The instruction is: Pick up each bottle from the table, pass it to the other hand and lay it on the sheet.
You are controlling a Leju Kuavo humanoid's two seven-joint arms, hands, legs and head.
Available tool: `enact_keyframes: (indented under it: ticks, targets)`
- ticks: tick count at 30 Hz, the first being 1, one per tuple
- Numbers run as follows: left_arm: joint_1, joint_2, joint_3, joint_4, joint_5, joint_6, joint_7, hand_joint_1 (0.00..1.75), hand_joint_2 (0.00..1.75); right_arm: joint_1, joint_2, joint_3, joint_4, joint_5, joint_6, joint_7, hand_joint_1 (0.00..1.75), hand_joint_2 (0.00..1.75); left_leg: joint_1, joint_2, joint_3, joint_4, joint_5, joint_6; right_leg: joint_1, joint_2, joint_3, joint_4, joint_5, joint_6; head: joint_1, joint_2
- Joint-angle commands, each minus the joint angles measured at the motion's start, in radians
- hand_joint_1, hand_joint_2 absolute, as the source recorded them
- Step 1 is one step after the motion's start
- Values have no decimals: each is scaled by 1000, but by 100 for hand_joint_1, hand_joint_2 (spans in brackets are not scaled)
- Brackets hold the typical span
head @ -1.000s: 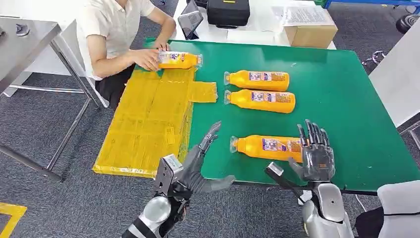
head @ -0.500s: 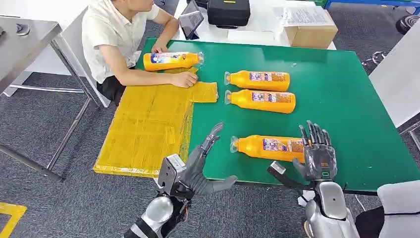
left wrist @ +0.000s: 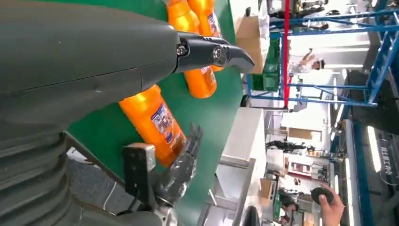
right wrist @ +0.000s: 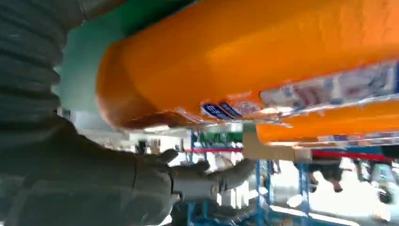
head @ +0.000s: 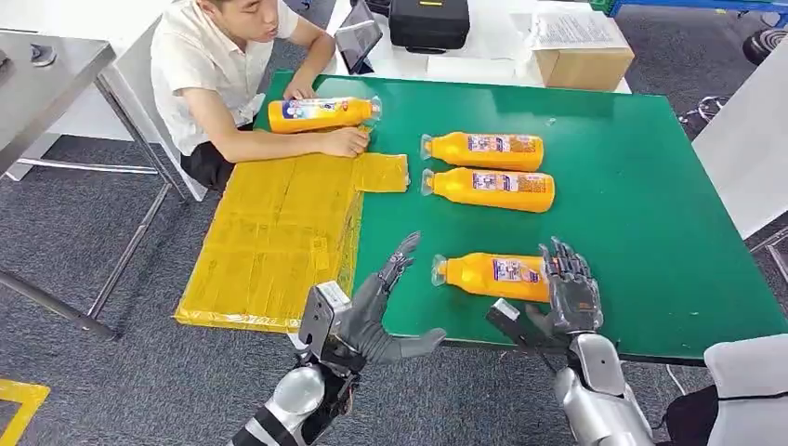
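The right hand (head: 570,295) sits at the base end of the nearest bottle (head: 491,276), fingers spread, not gripping it. The left hand (head: 383,311) hovers spread at the green table's (head: 650,214) front edge, holding nothing. The right wrist view shows the bottle (right wrist: 263,61) close against the palm. A person's hand (head: 346,142) rests on the yellow sheet (head: 269,232).

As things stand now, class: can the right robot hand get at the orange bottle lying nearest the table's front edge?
Probably yes. The right robot hand is already at the base end of the nearest bottle, fingers spread, with nothing between them. The other three bottles lie further back, out of the way.
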Motion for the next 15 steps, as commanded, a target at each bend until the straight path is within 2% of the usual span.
enact_keyframes:
  ticks: [1,8,13,14,15]
  targets:
    - [-53,35,-24,59,-1,6,8,0,175,-110,-14,94,262,-22,11,15,0,175,1,2,5,-1,-1,-2,1,2,4,-1,-1,-2,0,0]
    - [-60,31,-38,64,-1,9,24,0,175,-124,-24,129,301,-20,27,45,0,175,1,0,6,-1,0,-2,1,0,5,-1,0,-2,0,0]
    - [-56,33,-39,61,3,10,27,0,175,-128,-31,149,314,-22,83,56,0,175,1,0,7,-1,0,-1,1,0,6,-2,0,-1,0,0]
    - [-55,33,-38,60,5,10,28,0,175,-128,-37,156,314,-21,101,59,147,175,1,1,8,-2,0,-2,1,1,7,-2,0,-2,0,0]
    - [-55,34,-38,59,5,10,28,0,175,-128,-37,157,315,-23,108,59,175,175,1,1,9,-1,0,-1,1,0,8,-2,0,-2,0,0]
